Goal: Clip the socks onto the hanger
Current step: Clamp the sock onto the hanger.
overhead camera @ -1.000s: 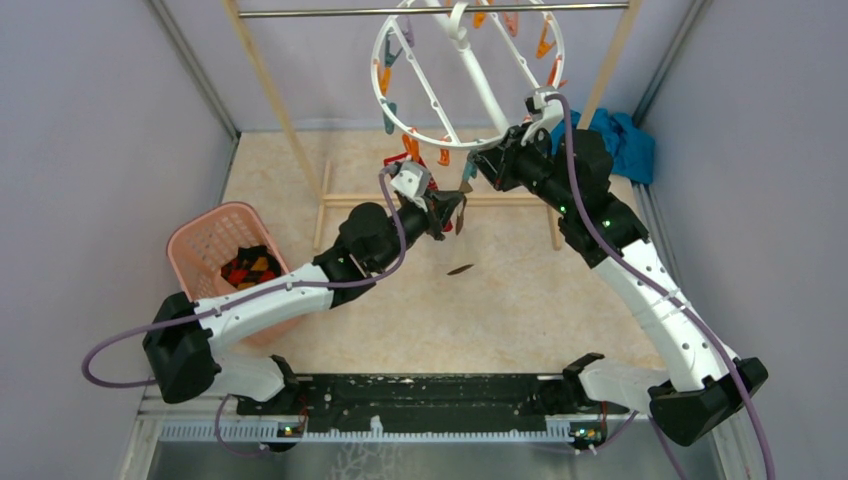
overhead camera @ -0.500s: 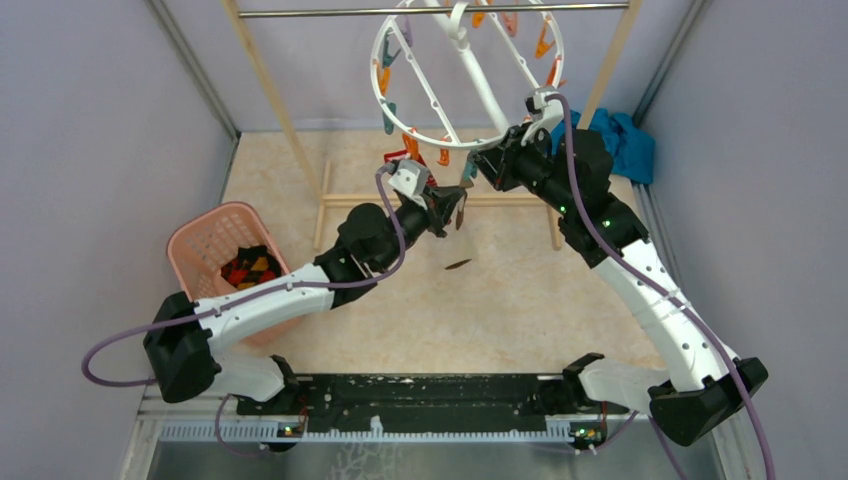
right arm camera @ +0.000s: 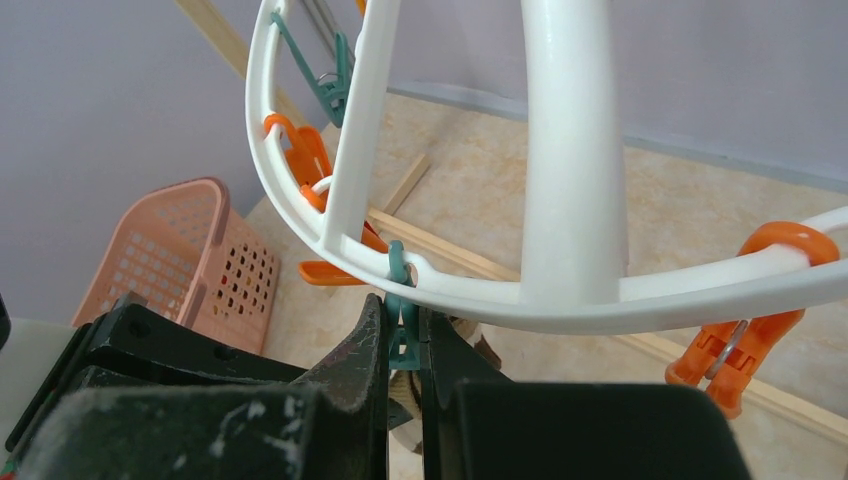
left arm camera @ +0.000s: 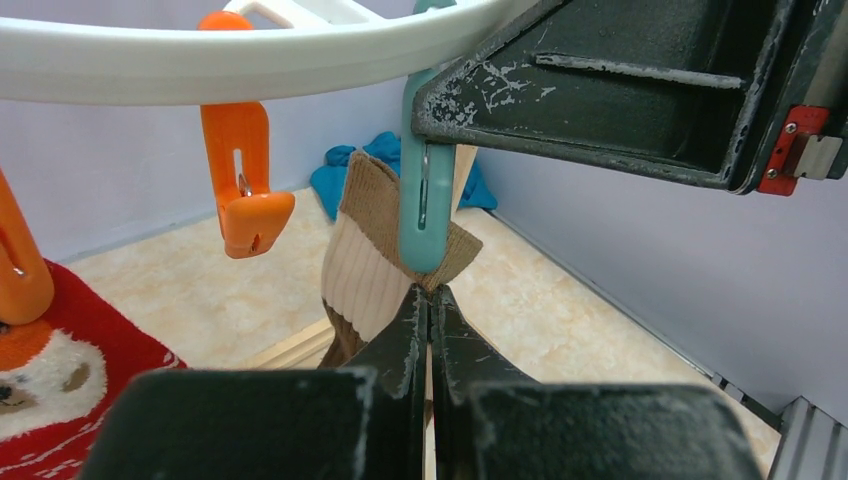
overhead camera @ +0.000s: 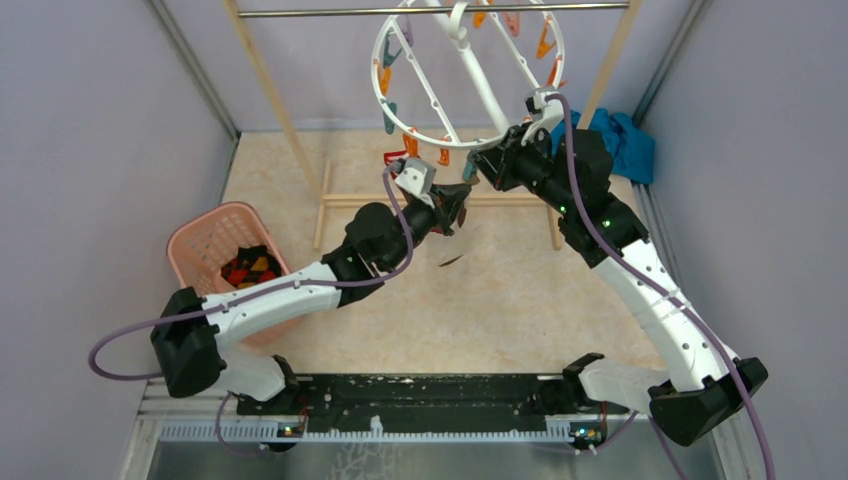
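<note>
**Both grippers meet at one teal clip under the hanger ring**

At the far left a pink basket stands on the pale floor, with a few dark and red socks lying inside it. The left arm reaches from beside it up toward the middle of the scene.

The hanger hangs by its hook from the metal bar of the wooden rack. In the left wrist view a red sock hangs at the left end of the ring's rim, under an orange peg. Next along the rim is an orange clip, hanging free with nothing in it.

Right of that hangs the teal clip, with the brown and beige sock at its lower end. Whether the clip bites the fabric cannot be told. The left gripper sits just below it, fingers pressed together on the sock's edge.

The right gripper comes in from the right at the rim. Its fingers are drawn narrow, with the top of the same teal clip squeezed between them.

Farther right, a teal-blue cloth lies bunched in the back corner.
</note>
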You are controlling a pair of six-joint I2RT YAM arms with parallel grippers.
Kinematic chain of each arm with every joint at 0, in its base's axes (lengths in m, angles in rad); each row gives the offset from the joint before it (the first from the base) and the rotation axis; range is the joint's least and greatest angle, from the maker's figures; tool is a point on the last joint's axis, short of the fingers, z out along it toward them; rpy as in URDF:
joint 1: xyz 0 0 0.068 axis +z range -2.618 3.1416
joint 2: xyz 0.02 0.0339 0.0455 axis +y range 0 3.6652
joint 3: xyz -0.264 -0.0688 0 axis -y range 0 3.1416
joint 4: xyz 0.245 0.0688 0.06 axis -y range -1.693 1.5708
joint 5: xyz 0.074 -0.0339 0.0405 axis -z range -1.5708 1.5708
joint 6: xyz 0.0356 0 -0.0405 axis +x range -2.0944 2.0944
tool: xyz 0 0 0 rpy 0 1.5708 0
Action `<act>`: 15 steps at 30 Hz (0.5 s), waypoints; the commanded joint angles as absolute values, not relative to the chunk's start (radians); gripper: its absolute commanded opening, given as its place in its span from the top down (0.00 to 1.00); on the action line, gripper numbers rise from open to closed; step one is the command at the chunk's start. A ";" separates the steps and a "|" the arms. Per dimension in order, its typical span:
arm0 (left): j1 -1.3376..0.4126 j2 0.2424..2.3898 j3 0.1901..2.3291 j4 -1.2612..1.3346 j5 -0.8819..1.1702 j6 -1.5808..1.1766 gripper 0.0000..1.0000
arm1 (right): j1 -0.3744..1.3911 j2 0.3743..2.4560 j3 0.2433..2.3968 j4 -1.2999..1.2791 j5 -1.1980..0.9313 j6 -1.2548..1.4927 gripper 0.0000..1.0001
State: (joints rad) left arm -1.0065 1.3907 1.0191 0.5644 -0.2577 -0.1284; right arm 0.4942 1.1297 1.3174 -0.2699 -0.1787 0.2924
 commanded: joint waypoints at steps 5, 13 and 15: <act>-1.023 1.396 1.077 0.622 -0.302 -0.110 1.00 | 0.491 1.120 1.322 -0.308 -0.192 0.301 1.00; -1.033 1.399 1.089 0.630 -0.308 -0.093 1.00 | 0.491 1.118 1.321 -0.305 -0.195 0.302 1.00; -1.034 1.403 1.089 0.635 -0.311 -0.092 1.00 | 0.491 1.117 1.324 -0.306 -0.194 0.302 1.00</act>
